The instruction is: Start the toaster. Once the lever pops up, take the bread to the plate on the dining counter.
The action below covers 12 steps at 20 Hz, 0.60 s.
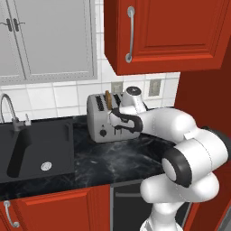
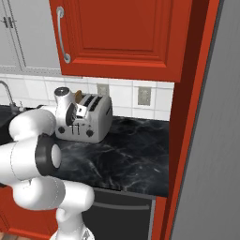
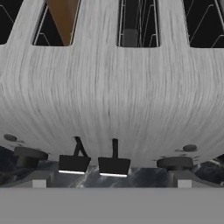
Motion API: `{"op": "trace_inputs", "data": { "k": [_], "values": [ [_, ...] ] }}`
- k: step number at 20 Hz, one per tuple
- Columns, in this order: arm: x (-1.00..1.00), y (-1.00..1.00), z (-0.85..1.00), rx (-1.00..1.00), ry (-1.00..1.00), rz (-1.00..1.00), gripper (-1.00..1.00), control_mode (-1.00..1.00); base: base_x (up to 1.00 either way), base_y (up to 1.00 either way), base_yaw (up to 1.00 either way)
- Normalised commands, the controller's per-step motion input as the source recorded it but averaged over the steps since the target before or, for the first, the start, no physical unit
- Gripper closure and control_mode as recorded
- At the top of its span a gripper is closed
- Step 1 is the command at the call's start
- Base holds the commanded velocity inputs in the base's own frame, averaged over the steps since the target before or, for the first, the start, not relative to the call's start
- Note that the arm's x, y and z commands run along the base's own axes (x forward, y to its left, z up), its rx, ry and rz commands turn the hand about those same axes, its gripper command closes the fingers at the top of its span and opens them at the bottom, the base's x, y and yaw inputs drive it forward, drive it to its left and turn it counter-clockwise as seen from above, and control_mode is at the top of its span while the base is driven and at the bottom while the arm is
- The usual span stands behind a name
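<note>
In the left base view, the sink (image 1: pixel 36 151) lay at the far left, sunk into the black marbled surface (image 1: pixel 122 160). Right of it the toaster (image 1: pixel 106 121) stood near the tiled back wall, its long axis running along the wall and its lever face turned out toward the robot. The bread (image 1: pixel 108 98) stood upright in one slot, its top poking out; in the hand view it was in the slot second from the left (image 3: pixel 63 19).

Further right, the arm reached over the toaster, and the claw (image 3: pixel 111 183) hung just above and in front of its front face, pointing down. Its fingers were spread as wide as they go and pinched nothing. In the hand view the two dark levers (image 3: pixel 94 164) sat side by side directly between and just ahead of the fingertips (image 3: pixel 39 180), flanked by the two black knobs (image 3: pixel 175 162).

Judging from this, the next move was a short push down onto the left lever, the one below the bread's slot.
</note>
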Motion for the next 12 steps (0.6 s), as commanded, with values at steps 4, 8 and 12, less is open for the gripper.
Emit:
{"op": "trace_inputs", "data": {
  "k": [4,8,12],
  "values": [
    [0.05,0.00,-0.09,0.00,0.00,0.00,-1.00,-1.00,0.00,0.00,0.00],
    [0.00,0.00,-0.11,0.00,0.00,0.00,-1.00,-1.00,0.00,0.00,0.00],
    [0.00,0.00,-0.12,0.00,0.00,0.00,-1.00,-1.00,0.00,0.00,0.00]
  ]
}}
